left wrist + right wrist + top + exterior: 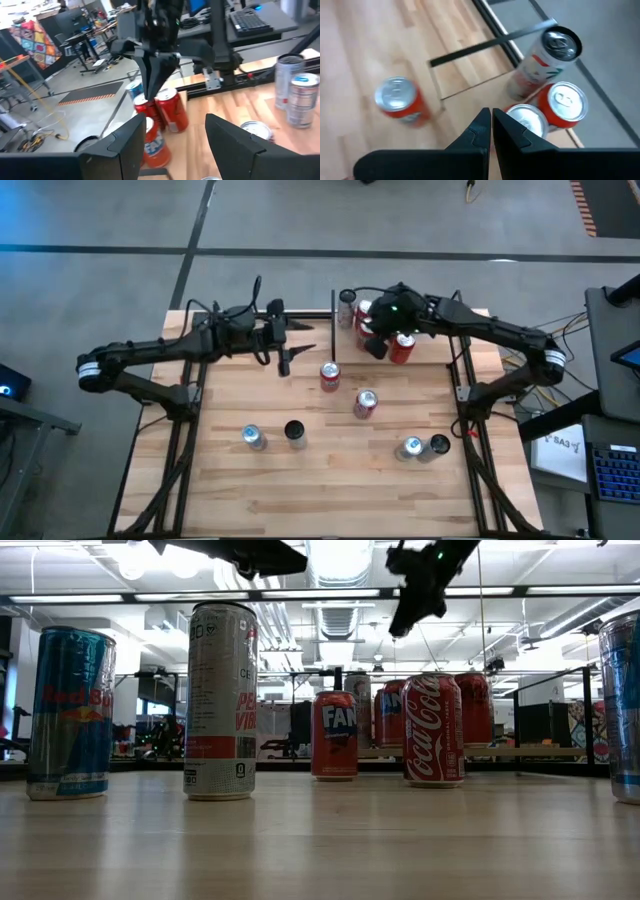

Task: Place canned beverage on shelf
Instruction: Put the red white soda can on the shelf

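Several cans dot the butcher-block wooden tabletop [330, 470] from above: red ones mid-table, silver and dark ones nearer the front. At the far edge sits the shelf [400, 330], a light-wood board framed by thin black rods, with a cluster of red cans [403, 348] and one tall pale can [346, 305] on it. The right gripper [376, 346] hangs over that cluster; the left gripper [284, 364] hovers over bare wood to the shelf's left, holding nothing.

Down at table height, a blue-and-silver Red Bull can [69, 712] and a tall white slim can [220, 700] stand close to the lens, an orange Fanta can [335, 735] and a red Coca-Cola can [433, 730] farther back, more red cans behind them. Both arms show only as dark shapes overhead.

From the left wrist, its two dark fingers [120, 150] stand apart with nothing between, and the right gripper [152, 75] points down, pinched together, above red cans.

From the right wrist, the fingers [479, 131] are pressed together on nothing, over the shelf's silver-topped red cans and the tall pale can [542, 60] by the black rod.
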Controlling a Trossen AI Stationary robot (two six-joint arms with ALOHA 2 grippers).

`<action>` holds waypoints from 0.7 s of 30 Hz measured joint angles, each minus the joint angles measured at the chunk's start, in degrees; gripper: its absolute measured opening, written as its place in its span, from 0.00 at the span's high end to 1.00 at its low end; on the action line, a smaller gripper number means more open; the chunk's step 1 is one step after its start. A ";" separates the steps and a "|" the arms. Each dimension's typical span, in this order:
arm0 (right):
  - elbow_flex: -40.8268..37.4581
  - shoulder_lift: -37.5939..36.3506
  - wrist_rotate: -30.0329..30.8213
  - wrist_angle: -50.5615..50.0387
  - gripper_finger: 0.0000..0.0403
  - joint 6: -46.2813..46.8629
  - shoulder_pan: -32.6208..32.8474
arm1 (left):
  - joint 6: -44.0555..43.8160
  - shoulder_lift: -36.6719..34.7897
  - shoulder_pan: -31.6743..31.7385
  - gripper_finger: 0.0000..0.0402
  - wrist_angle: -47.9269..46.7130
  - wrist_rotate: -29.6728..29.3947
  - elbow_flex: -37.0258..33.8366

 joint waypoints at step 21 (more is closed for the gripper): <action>-6.71 -7.76 -1.27 -0.20 0.98 12.13 20.79 | -3.04 0.00 -12.41 0.53 0.02 0.00 -0.01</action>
